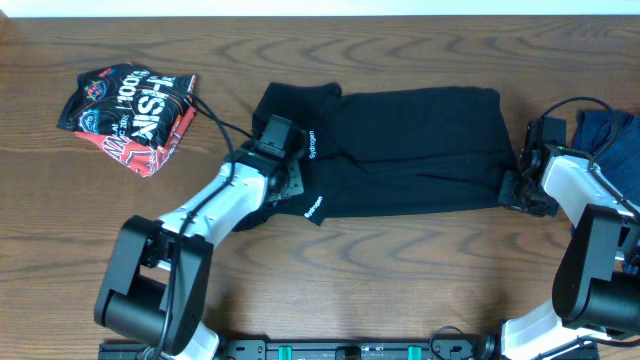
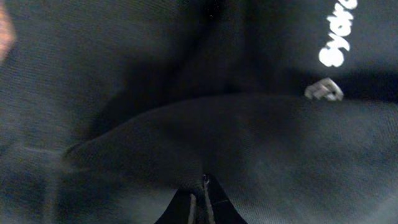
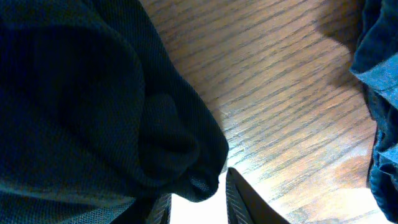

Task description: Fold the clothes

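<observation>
The clothes' main piece, a pair of black trousers (image 1: 400, 150) with small white lettering (image 1: 311, 145), lies spread lengthwise across the middle of the table. My left gripper (image 1: 290, 165) is down on the trousers' left end. In the left wrist view its fingertips (image 2: 203, 194) are pressed together on the black fabric (image 2: 236, 137), with a raised fold in front. My right gripper (image 1: 512, 188) is at the trousers' right edge. A bunched lump of black cloth (image 3: 186, 168) sits between its fingers (image 3: 239, 199).
A red-black printed bag (image 1: 130, 110) lies crumpled at the far left. A dark blue garment (image 1: 610, 140) is at the right edge, close behind the right arm, and shows again as blue cloth (image 3: 382, 93). Bare wooden table (image 1: 400, 280) fills the front.
</observation>
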Action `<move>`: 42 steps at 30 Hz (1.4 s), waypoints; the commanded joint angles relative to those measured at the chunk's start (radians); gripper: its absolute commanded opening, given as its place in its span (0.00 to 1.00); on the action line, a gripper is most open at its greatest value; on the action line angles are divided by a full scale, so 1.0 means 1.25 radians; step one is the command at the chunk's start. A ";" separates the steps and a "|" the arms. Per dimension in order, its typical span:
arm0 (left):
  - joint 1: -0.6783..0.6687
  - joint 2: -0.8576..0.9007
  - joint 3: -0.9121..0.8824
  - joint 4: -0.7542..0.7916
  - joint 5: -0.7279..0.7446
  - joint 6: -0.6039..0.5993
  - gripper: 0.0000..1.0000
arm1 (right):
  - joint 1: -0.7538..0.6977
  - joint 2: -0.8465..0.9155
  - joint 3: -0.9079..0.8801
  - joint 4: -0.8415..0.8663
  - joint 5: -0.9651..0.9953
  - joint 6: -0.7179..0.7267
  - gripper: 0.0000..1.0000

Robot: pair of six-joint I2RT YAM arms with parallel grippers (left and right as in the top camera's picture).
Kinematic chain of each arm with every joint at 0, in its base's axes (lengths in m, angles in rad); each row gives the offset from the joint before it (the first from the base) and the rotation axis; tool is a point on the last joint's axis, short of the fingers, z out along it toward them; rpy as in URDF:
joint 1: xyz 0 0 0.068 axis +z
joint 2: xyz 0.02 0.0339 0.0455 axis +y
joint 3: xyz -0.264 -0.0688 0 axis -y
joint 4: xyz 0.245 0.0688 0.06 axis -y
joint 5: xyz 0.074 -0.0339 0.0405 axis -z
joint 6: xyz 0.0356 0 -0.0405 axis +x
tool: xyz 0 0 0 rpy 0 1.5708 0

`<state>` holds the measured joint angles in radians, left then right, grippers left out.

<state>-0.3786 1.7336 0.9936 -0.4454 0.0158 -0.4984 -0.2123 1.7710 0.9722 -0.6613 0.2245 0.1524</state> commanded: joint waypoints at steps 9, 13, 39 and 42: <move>0.092 -0.048 0.012 0.050 0.042 -0.007 0.49 | -0.013 -0.001 -0.004 0.003 -0.004 0.006 0.28; 0.091 -0.048 0.011 0.031 0.045 -0.006 0.48 | -0.013 -0.002 -0.003 0.003 -0.003 0.006 0.31; 0.090 -0.049 -0.016 -0.060 0.061 0.030 0.21 | -0.012 -0.011 0.191 -0.103 -0.171 -0.077 0.39; 0.090 -0.049 -0.017 -0.059 0.061 0.030 0.21 | -0.012 -0.006 0.178 -0.099 -0.223 -0.106 0.38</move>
<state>-0.2653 1.6794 0.9882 -0.5167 0.1120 -0.4725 -0.2123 1.7699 1.2133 -0.7879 0.0620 0.0837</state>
